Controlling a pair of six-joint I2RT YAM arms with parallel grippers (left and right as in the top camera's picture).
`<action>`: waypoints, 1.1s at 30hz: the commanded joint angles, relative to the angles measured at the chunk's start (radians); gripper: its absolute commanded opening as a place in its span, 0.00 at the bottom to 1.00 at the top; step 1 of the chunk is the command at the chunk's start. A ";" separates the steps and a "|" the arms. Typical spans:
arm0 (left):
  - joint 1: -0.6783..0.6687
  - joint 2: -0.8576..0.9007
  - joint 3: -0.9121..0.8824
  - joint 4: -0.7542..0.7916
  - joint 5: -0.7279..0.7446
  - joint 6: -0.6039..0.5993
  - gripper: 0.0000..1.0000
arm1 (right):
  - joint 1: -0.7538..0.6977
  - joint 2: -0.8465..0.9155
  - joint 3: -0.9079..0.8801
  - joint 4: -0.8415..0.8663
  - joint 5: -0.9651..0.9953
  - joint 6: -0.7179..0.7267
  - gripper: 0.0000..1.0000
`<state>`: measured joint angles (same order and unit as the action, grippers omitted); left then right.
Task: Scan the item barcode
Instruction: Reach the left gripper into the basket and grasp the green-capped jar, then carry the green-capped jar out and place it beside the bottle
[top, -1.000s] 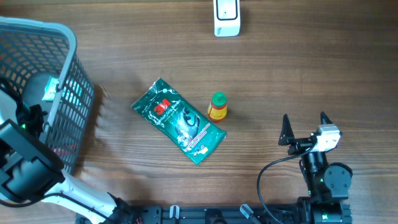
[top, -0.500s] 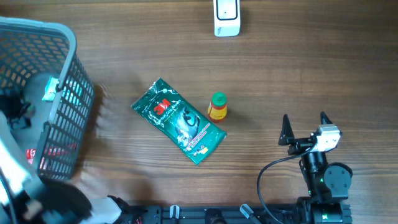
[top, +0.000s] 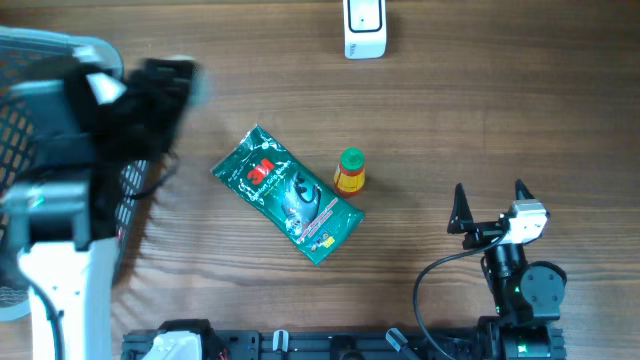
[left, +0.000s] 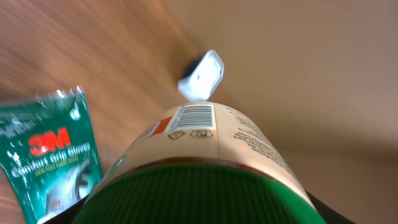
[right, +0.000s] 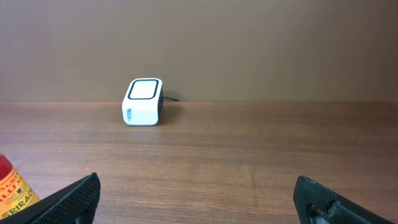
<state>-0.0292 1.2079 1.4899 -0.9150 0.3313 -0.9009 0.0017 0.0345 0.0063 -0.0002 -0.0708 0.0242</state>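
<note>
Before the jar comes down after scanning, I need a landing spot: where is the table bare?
Widest bare wood: right of the scanner, beyond the right claw. Another patch: between scanner and green pouch. Crowded: pouch and sriracha bottle sit close mid-table; the basket and the left arm, carrying the jar, fill the left edge.

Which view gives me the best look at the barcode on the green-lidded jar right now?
Left wrist. The barcode on the green-lidded jar faces that camera, close and readable. Overhead shows only the blurred left arm over the basket, no barcode. Right wrist shows the scanner, not the jar.
</note>
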 joint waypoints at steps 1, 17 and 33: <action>-0.222 0.066 0.016 -0.003 -0.153 0.088 0.58 | -0.002 -0.005 -0.001 0.003 -0.009 -0.009 1.00; -0.494 0.819 0.016 0.191 -0.402 0.513 0.58 | -0.002 -0.005 -0.001 0.003 -0.009 -0.010 1.00; -0.498 0.846 0.016 0.122 -0.314 0.733 0.72 | -0.002 -0.005 -0.001 0.003 -0.009 -0.010 1.00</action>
<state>-0.5220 2.0556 1.4910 -0.7929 0.0025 -0.2131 0.0010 0.0345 0.0063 -0.0006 -0.0711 0.0242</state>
